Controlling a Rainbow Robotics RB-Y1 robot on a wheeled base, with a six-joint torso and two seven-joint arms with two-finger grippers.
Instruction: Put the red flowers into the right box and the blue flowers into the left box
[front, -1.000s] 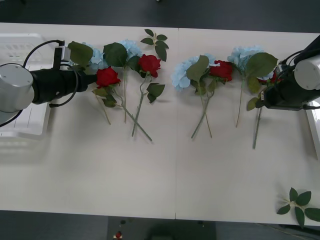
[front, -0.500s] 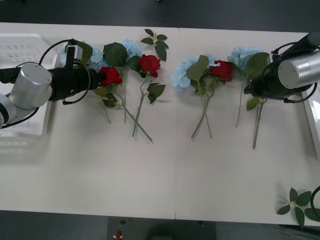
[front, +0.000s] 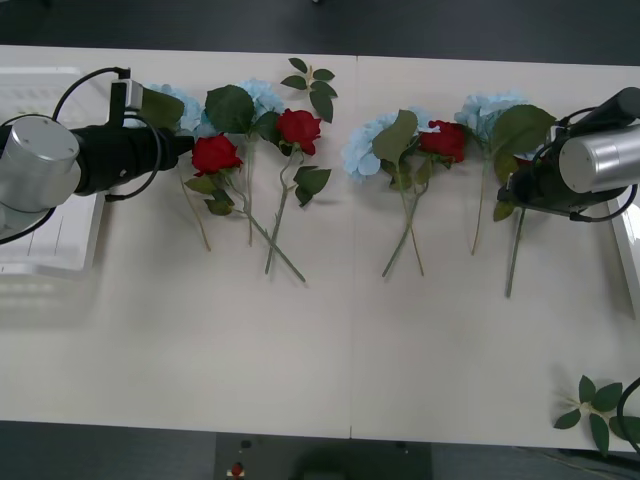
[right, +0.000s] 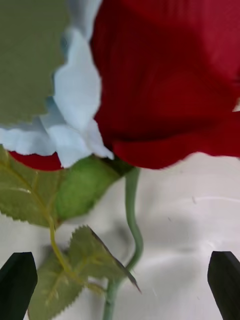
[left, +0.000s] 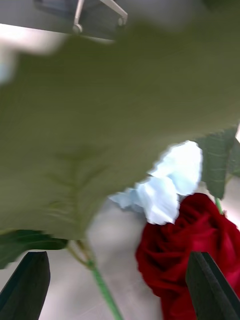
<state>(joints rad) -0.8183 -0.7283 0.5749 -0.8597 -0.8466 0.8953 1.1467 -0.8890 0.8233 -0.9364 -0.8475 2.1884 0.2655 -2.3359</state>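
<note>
Front view is showing both arms reaching in over the white table (front: 330, 350) from 9 and 3 o'clock. Left gripper (front: 183, 150) is sitting at the leftmost cluster, just beside a red rose w/ deep red bloom on a thin green stem (front: 215, 154) and the pale sky-blue hydrangea-like blue flowers (front: 180, 110) w/ big dark leaves. Right gripper (front: 512, 185) is sitting at the rightmost stem (front: 514, 250), below another blue head (front: 487, 110).

Left box, a white translucent ribbed plastic tray (front: 45, 235), is lying at 9 o'clock under the left arm; right box, a white plastic tray w/ thin rim (front: 630, 250), is peeking in at the 3 o'clock edge. More red flowers are lying mid-table: one (front: 299, 128) at about 11, one (front: 442, 140) at about 1.

Handling, as I'm judging it: fabric blooms and leaves are looking v. light and floppy, stems thin but stiffer, prob. wire-cored. Best taking hold on bare stem just under the head; grabbing a leaf or petals would likely be slipping or dragging a neighbour, esp. where stems are crossing.

Wrist views are adding what the front cam is hiding. Right wrist: black fingers (right: 17, 282) are standing wide apart, holding nothing, w/ a red bloom (right: 170, 80) and its curved stem (right: 132, 220) between and ahead of them. Left wrist: fingers (left: 25, 285) are also spread wide and empty, a large green leaf (left: 100, 125) close against the lens, a rose (left: 192, 250) beyond.
</note>
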